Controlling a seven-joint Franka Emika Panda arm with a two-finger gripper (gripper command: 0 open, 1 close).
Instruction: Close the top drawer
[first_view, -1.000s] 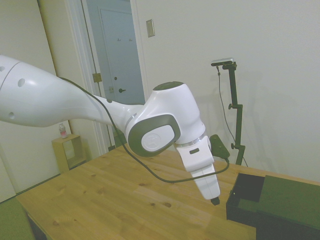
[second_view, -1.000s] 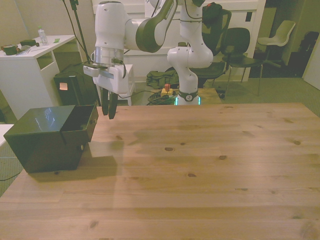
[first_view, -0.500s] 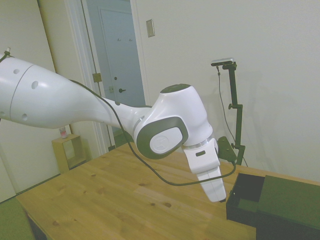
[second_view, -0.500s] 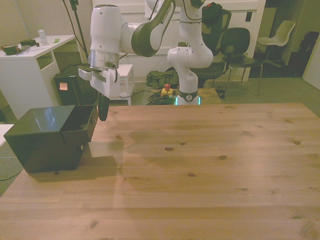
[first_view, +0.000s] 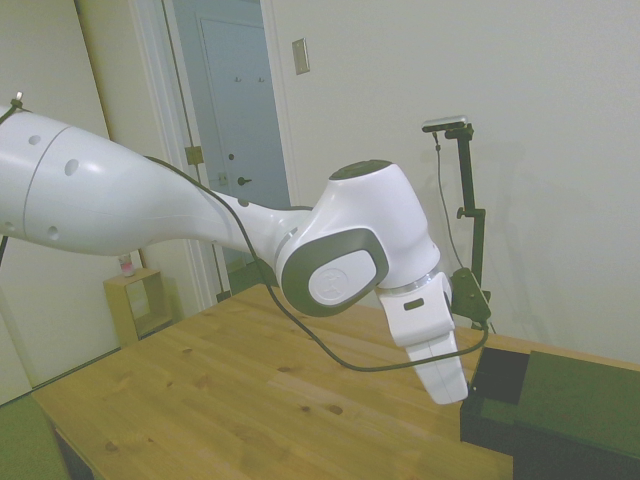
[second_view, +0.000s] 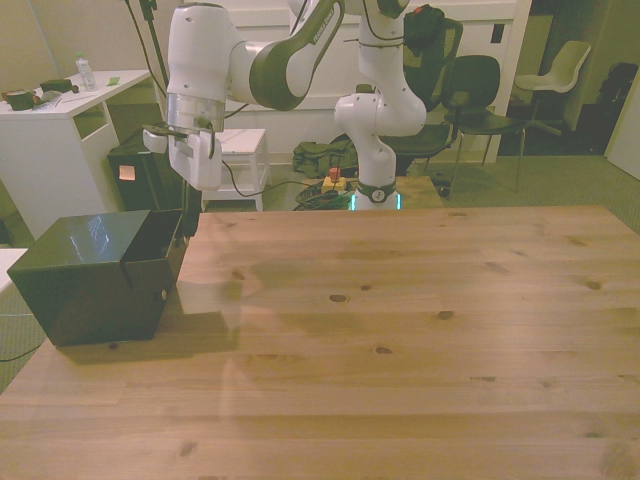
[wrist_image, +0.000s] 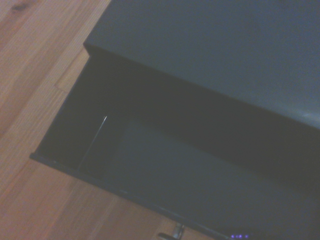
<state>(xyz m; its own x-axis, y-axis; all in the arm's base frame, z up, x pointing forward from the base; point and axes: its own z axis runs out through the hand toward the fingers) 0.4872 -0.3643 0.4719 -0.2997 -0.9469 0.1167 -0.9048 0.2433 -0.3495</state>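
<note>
Drawer (first_view: 497, 380) sits part-open atop the cabinet (second_view: 85, 280) at the bench's (second_view: 400, 330) end. It looks light and stiff; I'd push its front wall. Whether my jaws (first_view: 452, 395) are parted, I cannot tell.

A glossy white robot arm (first_view: 150, 200) with grey joint caps and a black cable reaches over a honey-coloured pine table (second_view: 400, 330) marked with darker knots. The top drawer (wrist_image: 150, 165) is black with a dark interior, and the cabinet (second_view: 90, 280) is near-black with a dull dark green top panel (first_view: 580, 390).
</note>
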